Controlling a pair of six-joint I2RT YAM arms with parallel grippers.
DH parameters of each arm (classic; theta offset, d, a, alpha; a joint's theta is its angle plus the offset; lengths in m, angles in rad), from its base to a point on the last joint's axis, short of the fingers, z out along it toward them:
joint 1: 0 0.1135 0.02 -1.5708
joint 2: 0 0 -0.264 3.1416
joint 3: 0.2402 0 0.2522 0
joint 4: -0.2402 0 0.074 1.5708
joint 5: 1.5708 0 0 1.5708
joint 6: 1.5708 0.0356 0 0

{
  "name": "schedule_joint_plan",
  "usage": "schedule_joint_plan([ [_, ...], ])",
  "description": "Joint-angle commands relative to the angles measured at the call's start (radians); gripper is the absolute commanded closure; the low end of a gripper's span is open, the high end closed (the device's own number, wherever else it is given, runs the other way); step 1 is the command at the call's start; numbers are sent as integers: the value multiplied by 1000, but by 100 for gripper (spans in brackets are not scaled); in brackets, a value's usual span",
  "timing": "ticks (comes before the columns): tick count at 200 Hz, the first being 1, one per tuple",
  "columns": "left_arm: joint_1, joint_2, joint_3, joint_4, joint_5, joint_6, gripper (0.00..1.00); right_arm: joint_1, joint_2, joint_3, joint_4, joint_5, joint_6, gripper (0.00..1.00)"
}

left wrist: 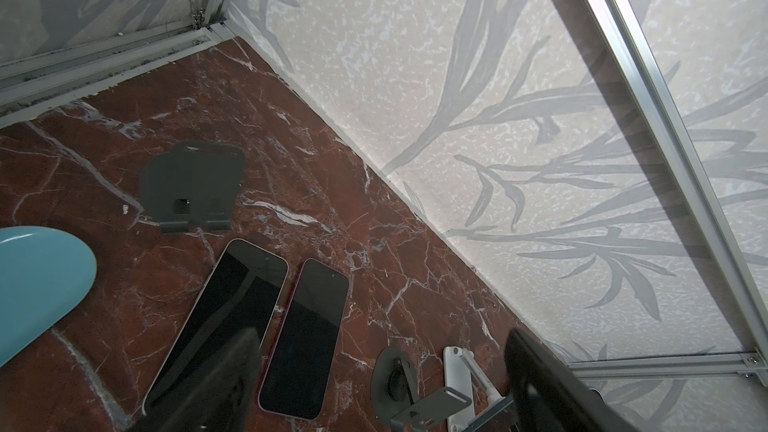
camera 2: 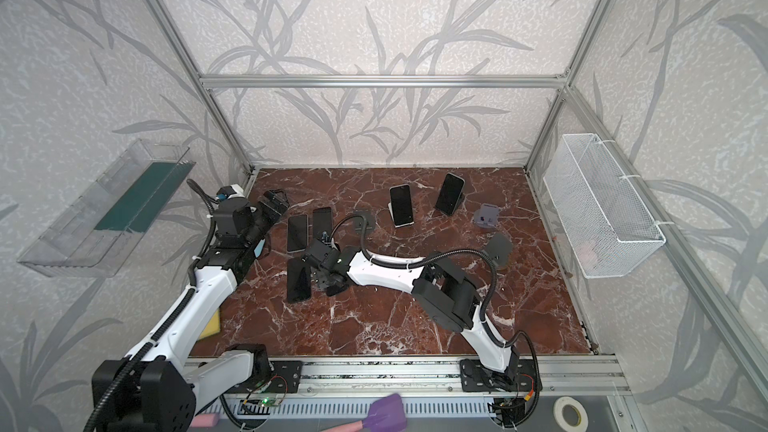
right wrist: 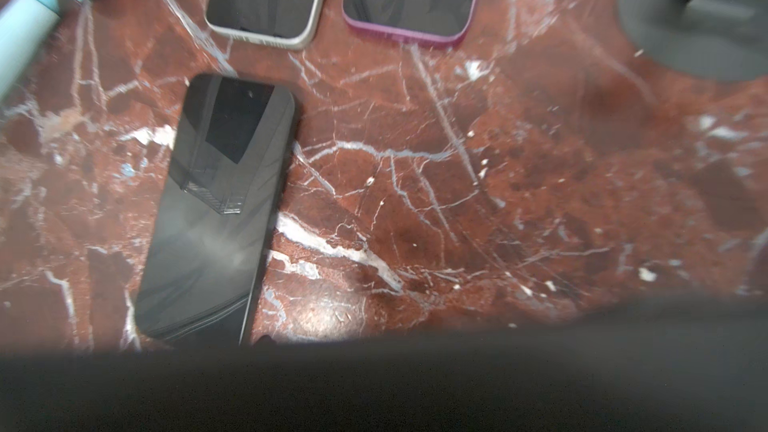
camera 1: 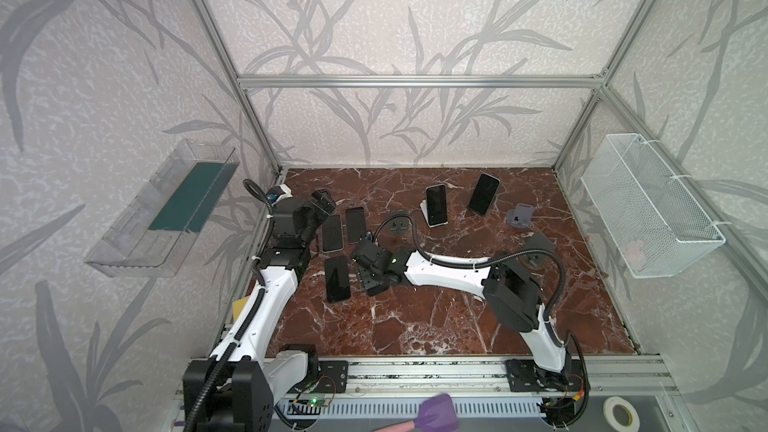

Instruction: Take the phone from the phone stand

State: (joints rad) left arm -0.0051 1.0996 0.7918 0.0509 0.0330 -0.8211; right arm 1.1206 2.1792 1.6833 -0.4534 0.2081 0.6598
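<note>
Two dark-screened phones lean on stands at the back in both top views: one phone [camera 1: 435, 204] [camera 2: 401, 204] on a white phone stand [left wrist: 456, 384], another phone [camera 1: 483, 194] [camera 2: 449, 194] to its right. My right gripper [camera 1: 372, 280] [camera 2: 328, 279] reaches across to the left. It is shut on a dark phone [right wrist: 374, 388] that fills the near edge of the right wrist view and hides the jaws. Beside it a black phone [right wrist: 216, 209] [camera 1: 337, 278] lies flat. My left gripper [left wrist: 386, 388] [camera 1: 322, 201] hangs open and empty at the far left.
Two more phones [left wrist: 224, 322] [left wrist: 305, 336] lie flat by the left arm. Empty stands: grey [camera 1: 399, 224], purple [camera 1: 521, 216], dark [camera 1: 536, 251], and another [left wrist: 191, 189]. A blue spatula [left wrist: 37, 284], a wire basket [camera 1: 648, 205] and a clear tray [camera 1: 166, 209] flank the table.
</note>
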Motion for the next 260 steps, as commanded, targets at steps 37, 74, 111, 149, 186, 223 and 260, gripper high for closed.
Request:
schedule_joint_plan([
  [37,9,5,10,30,21,-19,8,7,97,97,1,23,17,28],
  [74,13,3,10,29,19,-19,8,5,131,106,4,35,28,27],
  [111,13,10,9,30,28,-27,8,4,160,126,-13,54,43,24],
  [149,14,6,7,30,26,-28,8,2,193,153,-52,68,70,22],
  [186,13,3,7,35,33,-32,8,2,192,147,-37,77,105,22],
  [223,14,5,7,35,33,-34,8,-5,214,167,-41,48,146,22],
  [260,13,-1,7,35,35,-35,8,-10,208,143,-20,18,188,22],
])
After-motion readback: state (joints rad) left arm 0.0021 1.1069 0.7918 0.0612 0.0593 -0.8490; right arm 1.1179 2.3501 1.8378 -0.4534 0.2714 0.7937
